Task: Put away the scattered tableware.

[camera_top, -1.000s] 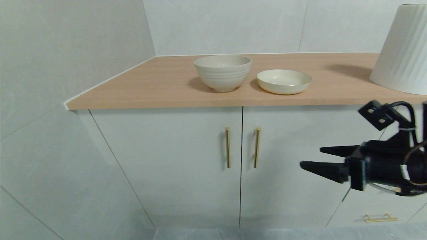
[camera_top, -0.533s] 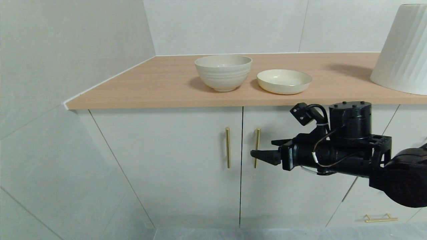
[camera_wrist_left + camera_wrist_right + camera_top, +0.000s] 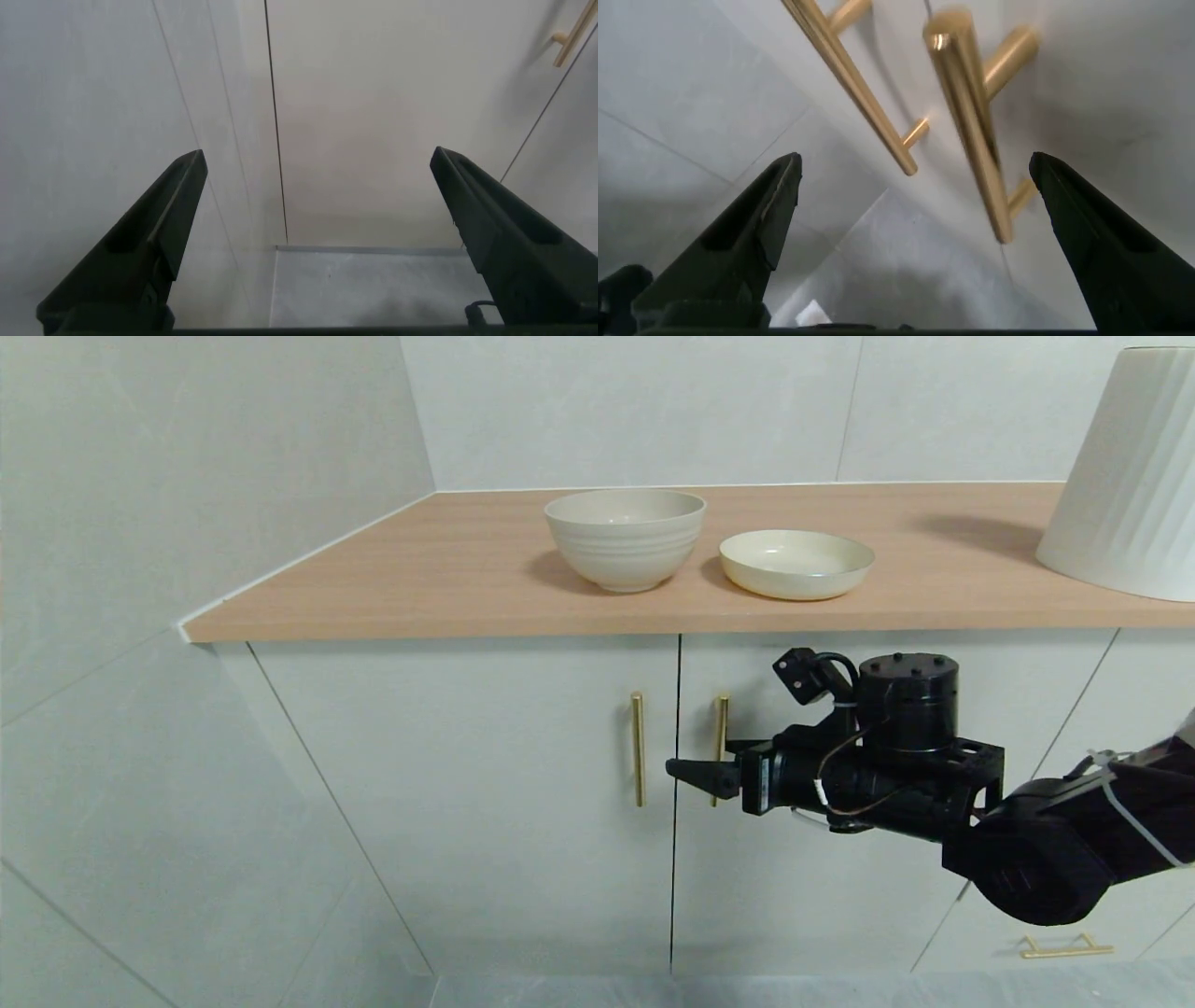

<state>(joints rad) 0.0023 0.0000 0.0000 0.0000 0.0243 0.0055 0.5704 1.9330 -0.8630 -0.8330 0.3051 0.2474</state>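
A cream ribbed bowl and a shallow cream plate stand side by side on the wooden countertop. Below them, my right gripper is open in front of the cabinet's two upright gold handles, level with the right door's handle. In the right wrist view that handle is close between the spread fingers of the right gripper, with the left door's handle beyond it. My left gripper is open and holds nothing, facing pale panels and the floor.
A large white ribbed lampshade stands on the counter's right end. The left door's handle is just left of the door seam. A small gold drawer handle sits low at the right. A tiled wall closes the left side.
My right gripper has moved left and a little downward from the right edge, up to the cabinet door handles. The bowl and plate have not moved.
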